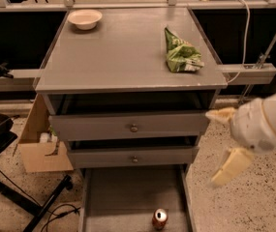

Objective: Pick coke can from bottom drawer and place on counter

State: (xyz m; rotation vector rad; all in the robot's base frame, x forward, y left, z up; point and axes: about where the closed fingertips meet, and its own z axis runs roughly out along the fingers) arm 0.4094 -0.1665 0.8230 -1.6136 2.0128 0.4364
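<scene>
The coke can (160,219), red with a silver top, stands upright near the front of the open bottom drawer (123,197), right of its middle. The counter (123,52) is the flat grey top of the cabinet above. My gripper (223,146) is at the right side of the cabinet, level with the two upper drawers, well above and to the right of the can. Its two pale fingers (229,166) are spread apart and hold nothing.
A green chip bag (181,53) lies on the counter's right side and a white bowl (84,19) at its back left. Two knobbed drawers (133,127) stand slightly open. A cardboard box (39,144) and a black chair leg (26,197) are on the floor at left.
</scene>
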